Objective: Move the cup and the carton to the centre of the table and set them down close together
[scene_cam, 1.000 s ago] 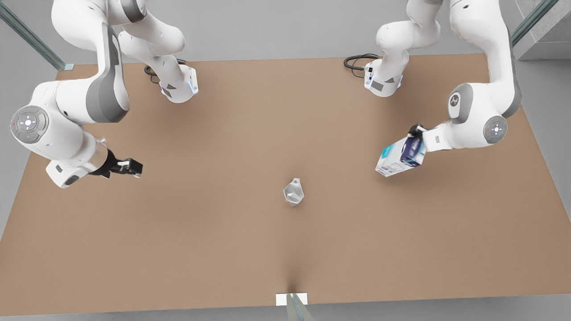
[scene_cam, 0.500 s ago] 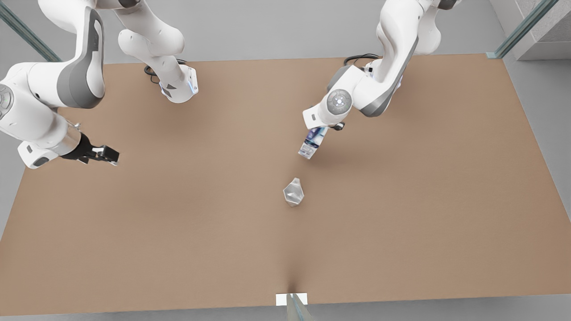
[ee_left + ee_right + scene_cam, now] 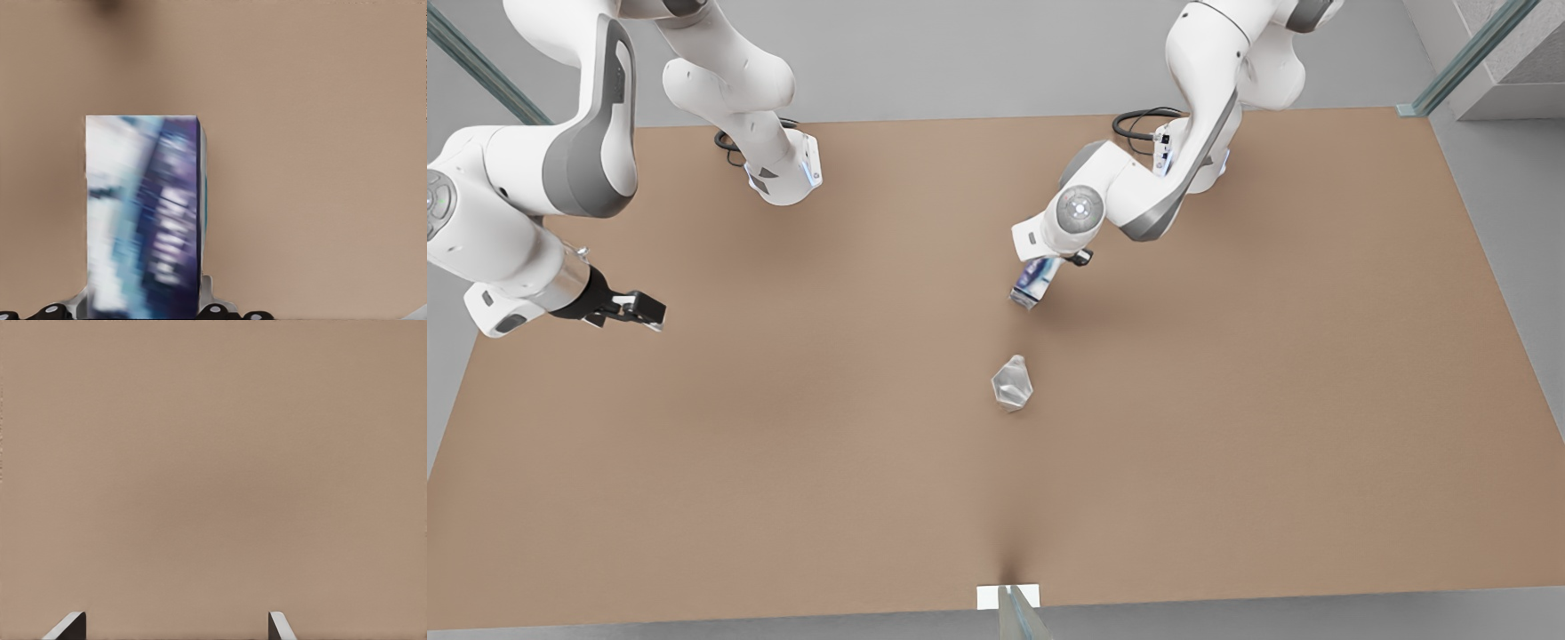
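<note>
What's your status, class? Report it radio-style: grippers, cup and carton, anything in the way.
Left gripper shut on the carton, above the table near centre. Right gripper open, waiting at the front view's left. Cup standing mid-table, apart from carton. Nothing between them.

Nothing legible anywhere. The carton (image 3: 143, 217) carries dark blue printing with pale letter-like marks on its side, but they are too smeared to make out as words.
</note>
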Robot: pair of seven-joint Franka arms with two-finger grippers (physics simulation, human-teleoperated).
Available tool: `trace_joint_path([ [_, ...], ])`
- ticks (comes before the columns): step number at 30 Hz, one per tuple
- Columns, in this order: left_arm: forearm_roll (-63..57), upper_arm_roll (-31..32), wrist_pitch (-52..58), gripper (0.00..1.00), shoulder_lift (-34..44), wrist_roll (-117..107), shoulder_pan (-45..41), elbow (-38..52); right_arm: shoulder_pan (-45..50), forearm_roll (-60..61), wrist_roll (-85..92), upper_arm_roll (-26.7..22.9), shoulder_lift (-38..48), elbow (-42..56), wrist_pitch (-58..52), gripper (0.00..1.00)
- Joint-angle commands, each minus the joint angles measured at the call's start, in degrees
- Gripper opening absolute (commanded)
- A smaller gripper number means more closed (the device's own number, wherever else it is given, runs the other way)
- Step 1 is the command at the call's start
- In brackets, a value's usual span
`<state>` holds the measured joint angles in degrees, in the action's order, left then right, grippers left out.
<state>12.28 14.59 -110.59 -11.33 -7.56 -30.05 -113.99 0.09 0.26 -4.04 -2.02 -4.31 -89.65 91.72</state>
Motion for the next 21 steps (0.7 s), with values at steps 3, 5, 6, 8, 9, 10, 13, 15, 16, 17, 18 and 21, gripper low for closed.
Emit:
trace_joint_path([
  [3,0.0,0.0,0.0,1.0,0.2,0.0,0.0,0.0,0.1,0.0,-0.1,0.0,-0.1,0.0,0.0,1.0],
  [5,0.0,0.0,1.2,1.0,0.8,-0.1,0.0,0.1,0.1,0.0,0.0,0.0,0.0,0.0,0.0,1.0],
  [6,0.0,0.0,4.1,1.0,1.9,-0.6,0.0,0.2,0.1,0.0,-0.1,0.0,0.0,0.0,0.0,1.0],
  [8,0.3,0.1,8.3,1.0,4.1,-2.9,0.0,0.7,0.1,0.0,-0.1,0.0,0.0,0.0,0.0,1.0],
  [9,0.0,-0.1,13.7,1.0,4.9,-3.5,0.0,2.6,0.1,0.0,-0.1,0.0,0.0,0.0,0.0,1.0],
  [10,-0.8,-2.7,22.8,1.0,6.4,-3.4,0.0,6.5,0.1,0.0,-0.1,0.0,0.0,0.0,0.0,1.0],
  [13,-5.1,-15.8,30.6,1.0,5.3,-3.3,4.9,19.2,0.1,0.0,-0.1,0.0,0.1,0.0,0.0,1.0],
  [15,-4.8,-20.1,30.5,1.0,2.3,-3.4,10.3,24.6,0.0,0.0,-0.1,0.0,0.1,0.0,-0.1,1.0],
  [16,-4.9,-20.3,29.9,1.0,1.7,-3.4,13.3,26.3,0.0,0.0,-0.1,0.0,0.2,0.0,-0.1,1.0],
  [17,-5.1,-20.4,29.2,1.0,0.3,-3.3,15.5,27.8,0.1,0.0,-0.1,0.0,0.2,0.0,-0.2,1.0],
  [18,-9.9,-20.4,28.2,1.0,-2.0,-2.7,16.6,29.7,0.0,0.0,-0.1,0.0,0.2,0.0,-0.3,1.0],
  [21,-11.8,-20.5,25.1,1.0,-3.1,2.1,20.2,29.7,0.1,0.0,-0.2,0.0,0.2,0.1,-0.3,1.0],
])
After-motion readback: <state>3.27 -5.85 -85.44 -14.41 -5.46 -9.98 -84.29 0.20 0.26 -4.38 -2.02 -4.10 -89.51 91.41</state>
